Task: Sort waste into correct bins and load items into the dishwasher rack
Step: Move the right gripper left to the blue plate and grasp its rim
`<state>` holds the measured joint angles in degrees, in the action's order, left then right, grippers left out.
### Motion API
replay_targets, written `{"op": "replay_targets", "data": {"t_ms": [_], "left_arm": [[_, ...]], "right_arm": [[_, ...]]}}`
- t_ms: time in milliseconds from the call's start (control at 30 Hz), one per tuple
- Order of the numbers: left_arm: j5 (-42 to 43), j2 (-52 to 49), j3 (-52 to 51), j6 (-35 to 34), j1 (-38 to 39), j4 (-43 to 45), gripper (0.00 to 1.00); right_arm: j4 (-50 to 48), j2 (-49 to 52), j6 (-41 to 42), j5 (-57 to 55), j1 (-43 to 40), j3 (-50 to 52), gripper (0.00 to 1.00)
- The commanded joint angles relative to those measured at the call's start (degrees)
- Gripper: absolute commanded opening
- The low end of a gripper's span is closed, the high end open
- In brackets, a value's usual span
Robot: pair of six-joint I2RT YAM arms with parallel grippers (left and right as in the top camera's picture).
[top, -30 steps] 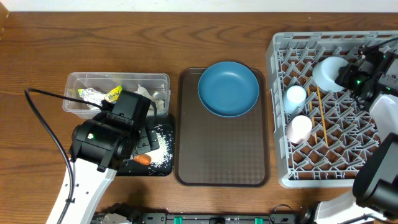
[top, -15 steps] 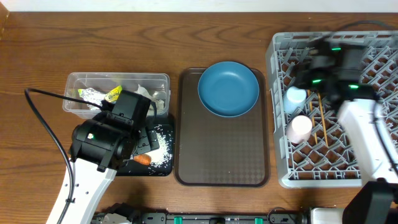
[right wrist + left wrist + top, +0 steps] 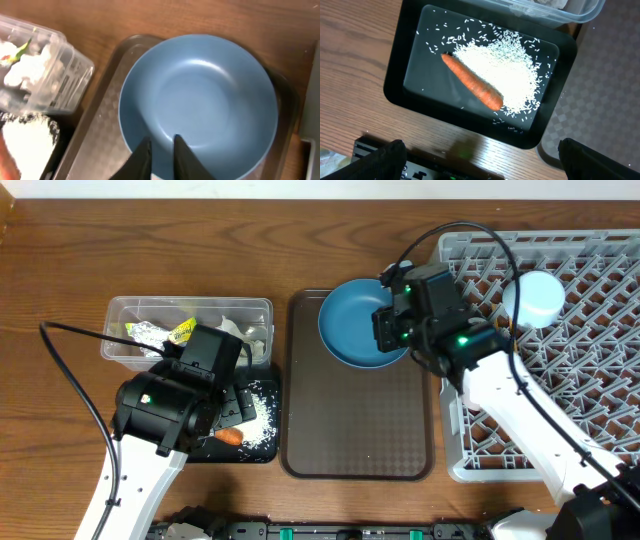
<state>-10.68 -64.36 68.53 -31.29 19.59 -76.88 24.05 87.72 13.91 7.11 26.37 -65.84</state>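
While the left arm is bent low over the near-left part of the wooden table, its wrist is pointed downward. The left gripper is spread wide, with nothing held. Below it, a flat black tray with rounded corners is seen. On it a small orange carrot lies slantwise, touching a heap of white rice. At the tray's far edge a clear plastic tub is set, in which a foil wrapper and crumpled tissues are kept.

Just beside both, a brown serving tray is placed; its near half shows a checkered, textured surface. At its far end the round blue plate rests, smooth and glossy.

The right arm is stretched leftward across the grey rack. The right gripper is poised over the plate's rim, on the side nearest the rack. Its fingers are drawn close, only a narrow slit is left between the tips, and nothing is pinched. The rack stands just beside the brown tray, and a white bowl is seen on its pegged lattice.
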Motion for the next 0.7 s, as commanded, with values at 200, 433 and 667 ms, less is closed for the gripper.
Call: {"op": "replay_targets", "data": {"t_ms": [200, 433, 667], "left_arm": [[-0.3, 0.0, -0.1, 0.2, -0.3, -0.2, 1.00], [-0.3, 0.0, -0.1, 0.2, -0.3, -0.2, 1.00], [-0.3, 0.0, -0.1, 0.2, -0.3, -0.2, 1.00]], "right_arm": [[-0.4, 0.2, -1.6, -4.1, 3.0, -0.1, 0.62], [0.4, 0.5, -1.9, -3.5, 3.0, -0.1, 0.57], [-0.5, 5.7, -8.2, -1.5, 4.2, -0.1, 0.53]]}}
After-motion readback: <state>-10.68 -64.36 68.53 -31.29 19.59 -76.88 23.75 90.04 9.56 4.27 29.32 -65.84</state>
